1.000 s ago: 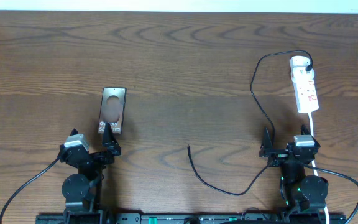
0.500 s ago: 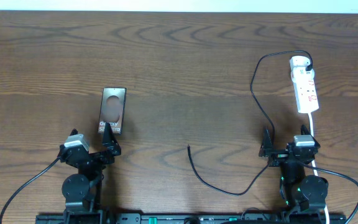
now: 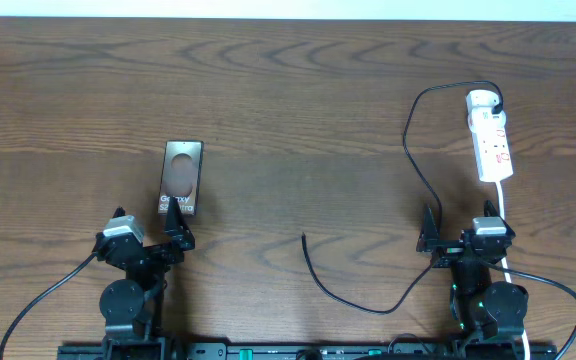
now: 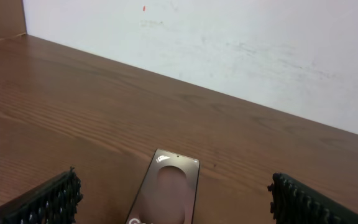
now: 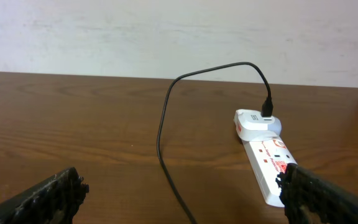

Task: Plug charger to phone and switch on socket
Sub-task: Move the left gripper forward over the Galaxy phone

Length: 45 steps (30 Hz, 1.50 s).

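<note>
Left gripper (image 3: 150,224) and right gripper (image 3: 459,226) gape empty, nothing started; next the right likely must pinch the charger (image 3: 305,242) tip at its nine o'clock.

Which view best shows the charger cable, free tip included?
Overhead. It shows the charger running from the socket to its free tip, which lies unplugged, apart from the phone. Right wrist shows only the socket end and a loop; left wrist shows none of it.
</note>
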Available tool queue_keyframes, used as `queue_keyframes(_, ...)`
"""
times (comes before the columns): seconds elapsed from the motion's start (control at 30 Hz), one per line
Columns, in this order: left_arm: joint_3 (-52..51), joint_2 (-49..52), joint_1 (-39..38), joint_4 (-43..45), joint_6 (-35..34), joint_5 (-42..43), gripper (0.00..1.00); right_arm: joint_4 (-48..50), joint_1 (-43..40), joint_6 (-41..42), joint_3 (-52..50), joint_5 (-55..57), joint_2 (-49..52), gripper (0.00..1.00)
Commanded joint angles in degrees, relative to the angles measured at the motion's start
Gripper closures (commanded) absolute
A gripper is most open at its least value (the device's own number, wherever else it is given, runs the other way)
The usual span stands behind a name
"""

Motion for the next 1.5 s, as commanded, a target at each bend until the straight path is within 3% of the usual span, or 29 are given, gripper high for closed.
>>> queue_keyframes(0.0,-1.01,-0.28,0.24,-2.4,1.14,-0.72,0.05,-0.22,0.44,0.74,-0.07,0.7,-0.46,0.01)
queue_keyframes(1.0,-1.01,-0.28,0.24,-1.53,1.11,-1.6,0.05,-0.24,0.44,0.74,-0.07,0.7,-0.46,0.01)
queue_keyframes(1.17,-0.92,-0.28,0.24,-0.5,-4.13,1.73,0.05,-0.22,0.44,0.74,-0.07,0.7,-0.46,0.01)
queue_keyframes(1.23,0.07,-0.02,0.24,-0.7,-4.11,5.53,0.04,-0.24,0.44,0.74,-0.07,0.7,-0.46,0.01)
queue_keyframes(1.47,10.73,9.46,0.24,-1.18,-2.75,5.44,0.05,-0.24,0.44,0.74,-0.07,0.7,-0.46,0.01)
